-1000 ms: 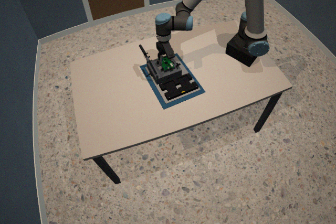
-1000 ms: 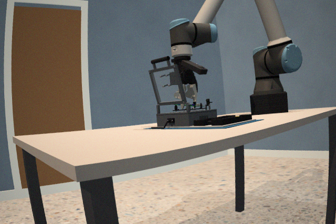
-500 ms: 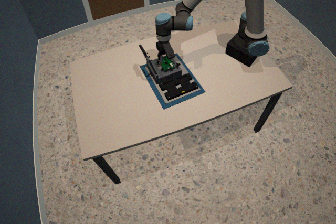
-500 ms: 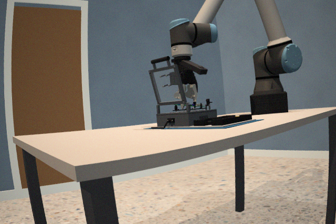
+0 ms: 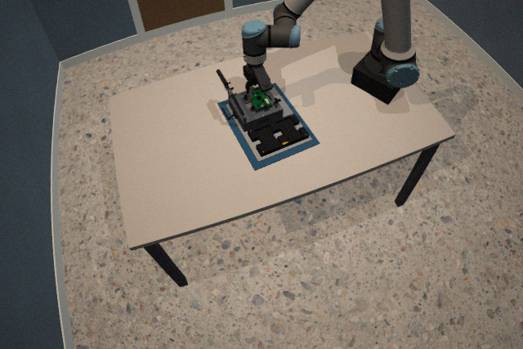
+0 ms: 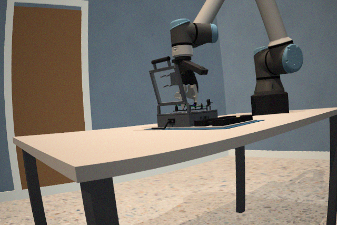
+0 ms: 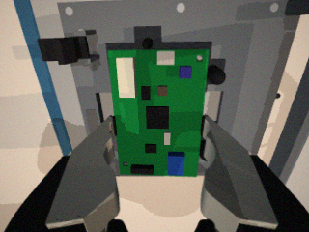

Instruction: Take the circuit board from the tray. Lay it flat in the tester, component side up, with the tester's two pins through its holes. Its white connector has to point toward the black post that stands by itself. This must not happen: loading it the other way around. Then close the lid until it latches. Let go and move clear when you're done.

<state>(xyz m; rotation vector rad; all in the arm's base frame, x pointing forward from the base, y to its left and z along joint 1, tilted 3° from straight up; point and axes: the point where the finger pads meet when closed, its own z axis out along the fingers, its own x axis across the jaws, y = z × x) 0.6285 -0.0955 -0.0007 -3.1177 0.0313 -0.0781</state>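
The hand [image 5: 253, 92] [image 6: 189, 105] [image 7: 157, 117] pinches the circuit board [image 5: 257, 98] [image 6: 194, 105] [image 7: 132, 116] by its 2 long edges, component side up just above the tester [image 5: 265, 120] [image 6: 187, 119] [image 7: 241, 48], presumably so the parts stay untouched and its holes can settle over the 2 pins.

Below the dark gripper's fingers [image 5: 250, 85], a green circuit board [image 5: 260, 99] is seen over the gray box-shaped tester [image 5: 262, 118]. The raised gray lid with a black bar handle [image 5: 221, 77] is placed beside the fingers, and a flat black tray [image 5: 280, 136] is set beyond the tester from them.
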